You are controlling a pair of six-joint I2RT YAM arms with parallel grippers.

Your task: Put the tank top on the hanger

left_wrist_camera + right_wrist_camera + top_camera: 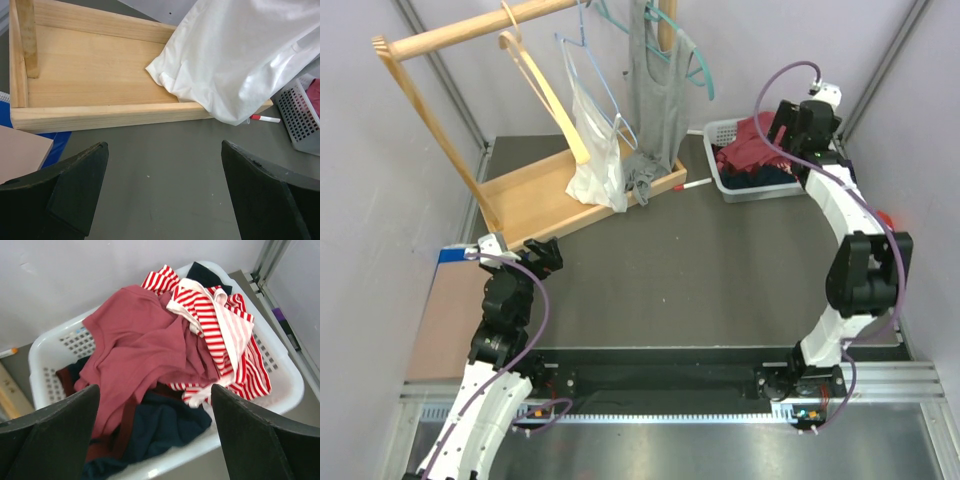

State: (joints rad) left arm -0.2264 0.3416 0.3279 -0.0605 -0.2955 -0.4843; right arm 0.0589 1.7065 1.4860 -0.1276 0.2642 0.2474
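The tank top (123, 422) is rose-red and lies in the white basket (287, 390), on top of the pile. My right gripper (155, 390) is open and hovers just above the pile, also seen in the top view (782, 118). The tan wooden hanger (542, 92) hangs from the wooden rail at the back left. My left gripper (164, 145) is open and empty above the dark table, in front of the rack's base (100, 117); it shows in the top view too (545, 255).
The basket also holds a red-and-white striped garment (220, 325) and navy fabric (170, 422). A white camisole (595, 150) on a blue wire hanger and a grey tank top (655, 95) on a teal hanger hang from the rack. A red-tipped pen (692, 186) lies between rack and basket.
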